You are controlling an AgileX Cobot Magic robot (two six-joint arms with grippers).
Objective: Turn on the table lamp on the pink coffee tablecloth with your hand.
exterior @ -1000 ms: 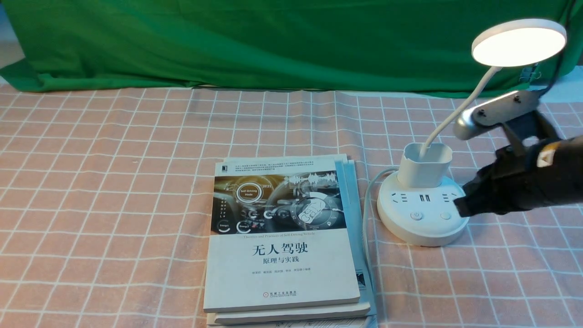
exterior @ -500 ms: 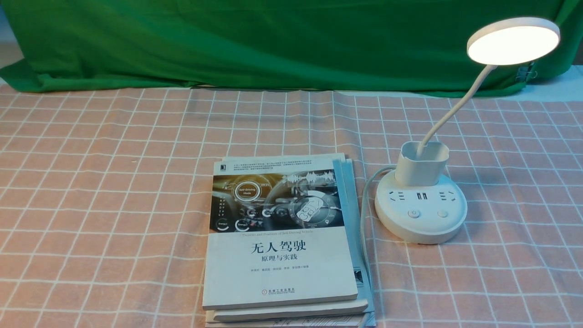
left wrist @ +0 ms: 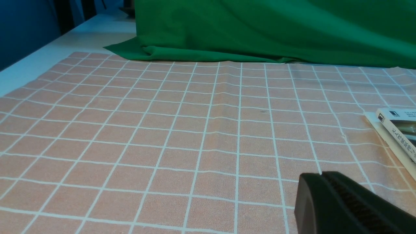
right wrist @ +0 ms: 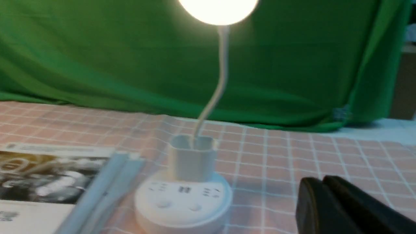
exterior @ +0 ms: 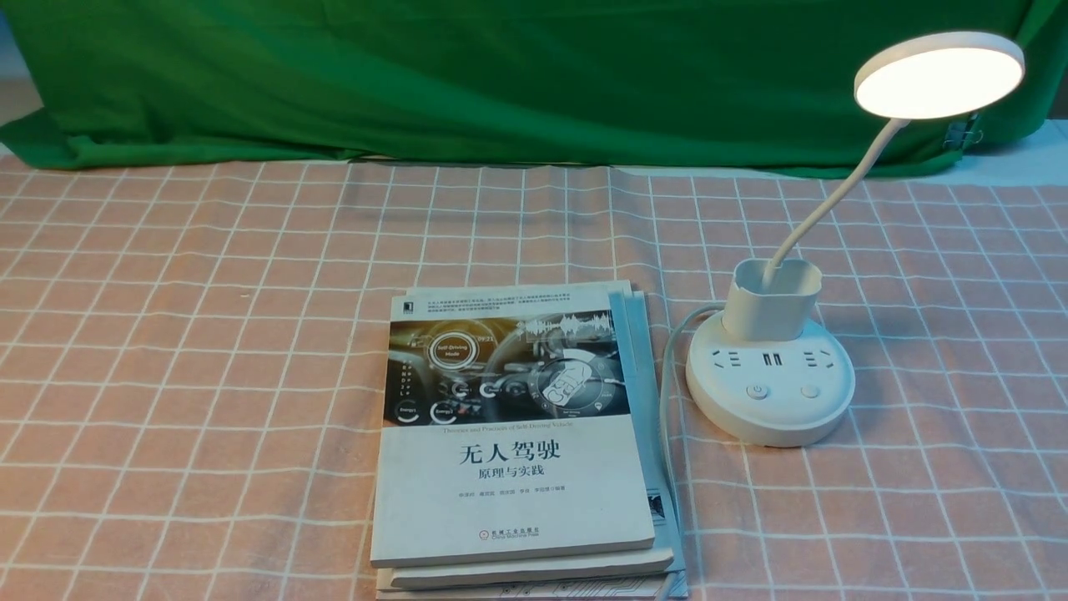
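The white table lamp (exterior: 769,380) stands on the pink coffee tablecloth (exterior: 209,334) at the right, its round head (exterior: 939,77) lit. Its round base shows sockets and two buttons (exterior: 758,391). In the right wrist view the lamp (right wrist: 183,198) stands ahead, blurred, its head glowing. My right gripper (right wrist: 321,182) is shut and empty, off to the side of the base and apart from it. My left gripper (left wrist: 320,177) is shut and empty over bare cloth (left wrist: 162,130). Neither arm shows in the front view.
A stack of books (exterior: 513,434) lies left of the lamp, with the lamp's white cord (exterior: 667,401) running along its right edge. A green cloth (exterior: 501,75) hangs along the back. The books' corner shows in the left wrist view (left wrist: 396,130).
The right arm, one second ago beside the lamp base, has drawn back out of the front view. The lamp stays lit and has settled slightly to the left.
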